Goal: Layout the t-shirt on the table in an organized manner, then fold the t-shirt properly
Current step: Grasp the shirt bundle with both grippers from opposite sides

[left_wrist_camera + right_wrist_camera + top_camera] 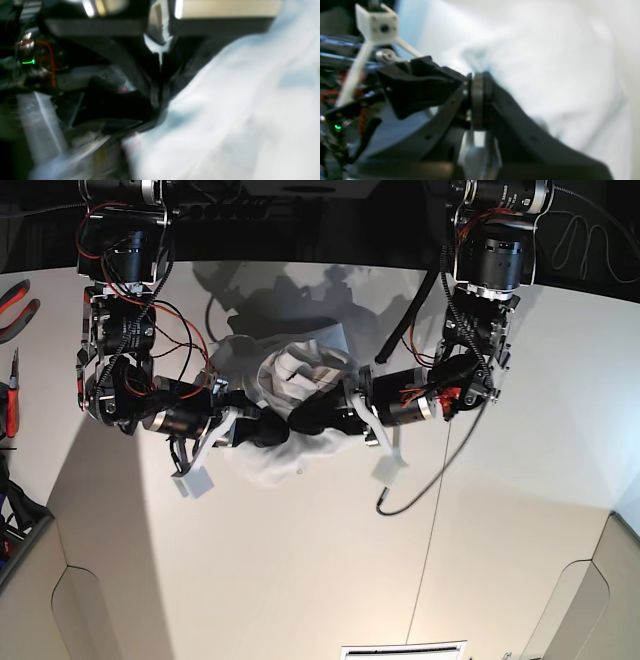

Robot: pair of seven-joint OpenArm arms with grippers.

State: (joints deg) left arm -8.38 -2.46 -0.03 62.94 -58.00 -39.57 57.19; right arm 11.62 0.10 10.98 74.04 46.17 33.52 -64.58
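off-white table (300,560), crumpled white t-shirt (290,380)

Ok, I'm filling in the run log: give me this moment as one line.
phase: layout | t-shirt: bunched, lifted mid-table | left tool: shut on t-shirt | right tool: shut on t-shirt | fold: not started

1 overhead view, 2 wrist views
The base camera looks steeply down on the bench (300,580); each wrist camera sits close behind its tool, blurred, sharing the t-shirt (290,380) with it.
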